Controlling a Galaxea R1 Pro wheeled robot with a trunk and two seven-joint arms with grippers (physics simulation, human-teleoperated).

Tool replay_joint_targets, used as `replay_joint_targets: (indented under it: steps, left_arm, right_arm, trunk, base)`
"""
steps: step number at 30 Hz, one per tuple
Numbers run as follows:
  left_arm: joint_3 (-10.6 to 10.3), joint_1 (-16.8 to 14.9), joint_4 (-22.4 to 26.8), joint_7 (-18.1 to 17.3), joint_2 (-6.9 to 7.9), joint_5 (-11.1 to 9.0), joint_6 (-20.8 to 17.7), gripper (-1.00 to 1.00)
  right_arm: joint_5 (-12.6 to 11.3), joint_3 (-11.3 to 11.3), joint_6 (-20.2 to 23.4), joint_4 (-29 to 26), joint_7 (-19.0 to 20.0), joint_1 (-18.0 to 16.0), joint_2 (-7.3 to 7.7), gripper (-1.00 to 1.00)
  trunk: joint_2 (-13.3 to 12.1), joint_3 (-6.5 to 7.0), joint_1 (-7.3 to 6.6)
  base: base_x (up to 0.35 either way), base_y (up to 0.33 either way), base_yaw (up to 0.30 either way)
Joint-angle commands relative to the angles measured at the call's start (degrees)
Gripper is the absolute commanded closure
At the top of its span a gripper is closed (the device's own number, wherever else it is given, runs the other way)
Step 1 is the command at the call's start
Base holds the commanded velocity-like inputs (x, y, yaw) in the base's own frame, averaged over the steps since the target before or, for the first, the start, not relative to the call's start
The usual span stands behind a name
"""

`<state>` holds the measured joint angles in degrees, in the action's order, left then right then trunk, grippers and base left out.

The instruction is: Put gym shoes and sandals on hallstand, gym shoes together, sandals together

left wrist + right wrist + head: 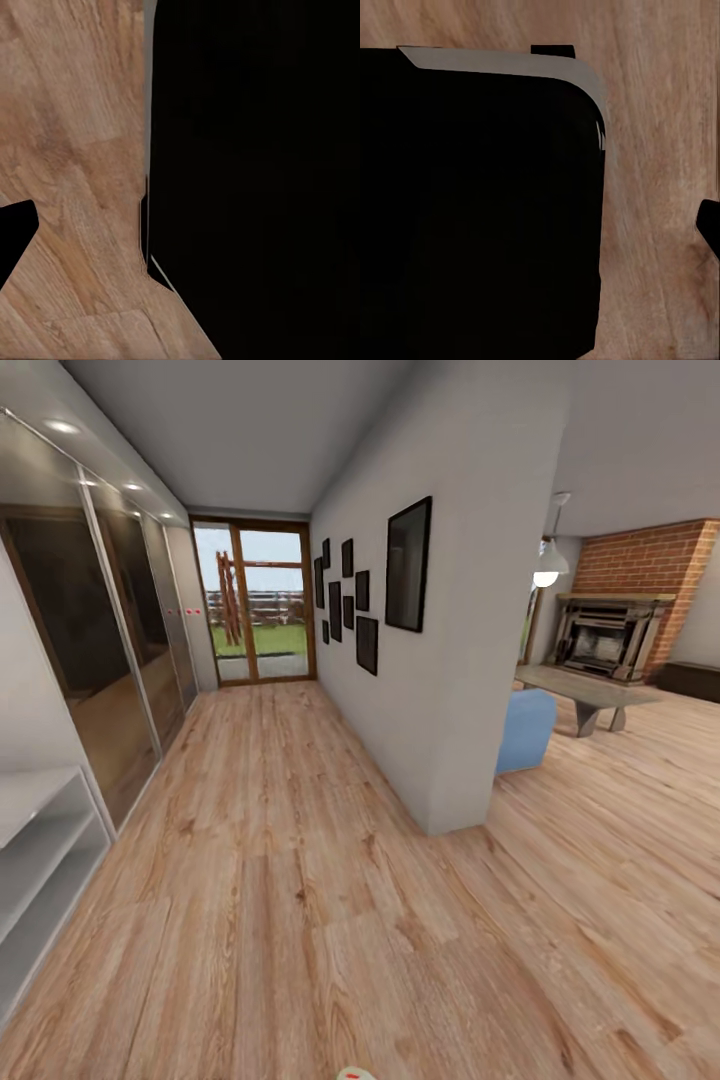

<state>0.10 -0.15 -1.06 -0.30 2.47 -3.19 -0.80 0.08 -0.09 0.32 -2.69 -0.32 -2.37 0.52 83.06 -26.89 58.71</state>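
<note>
The corridor floor (300, 880) of light-brown planks runs ahead to a glass door. The light-grey hallstand (45, 840) stands at the left, and I see the end of its two open shelves, which look bare. A small cream and red-orange tip (355, 1074) pokes in at the head view's bottom edge; it may be a gym shoe, but too little shows to tell. The sandals are out of view. Both wrist views look down past a large black body part (255, 165) (480, 210) onto floor planks. A dark wedge (15, 232) (709, 225) at each view's edge may be a finger.
A glass-fronted wardrobe (110, 640) lines the left wall beyond the hallstand. A grey wall (440, 660) with dark picture frames bounds the corridor on the right and ends at a corner. Past it lie a blue seat (525, 730), a low table (590, 695) and a brick fireplace (620, 630).
</note>
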Motion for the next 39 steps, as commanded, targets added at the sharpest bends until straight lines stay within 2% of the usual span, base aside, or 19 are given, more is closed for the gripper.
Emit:
replay_joint_targets:
  steps: [1,9,39]
  left_arm:
    - [-0.01,-0.02,0.01,-0.07,0.09,-0.33,-0.06,-1.0]
    - [-0.01,-0.02,0.01,-0.15,0.33,-0.32,-0.11,-1.0]
    - [-0.01,-0.09,0.15,-0.07,0.6,-0.32,-0.14,-1.0]
  right_arm:
    - [0.01,0.0,0.03,-0.03,-0.03,-0.01,0.0,-1.0]
    - [0.01,-0.04,0.03,-0.03,-0.03,-0.01,0.0,-1.0]
    - [-0.06,-0.08,0.03,-0.09,-0.03,-0.01,0.03,-1.0]
  trunk:
    - [0.02,-0.04,0.02]
    - [0.02,-0.04,0.02]
    - [0.02,-0.04,0.02]
  base:
    - [0.173,-0.094,0.272]
    - [0.141,-0.089,0.272]
    - [0.004,-0.002,0.272]
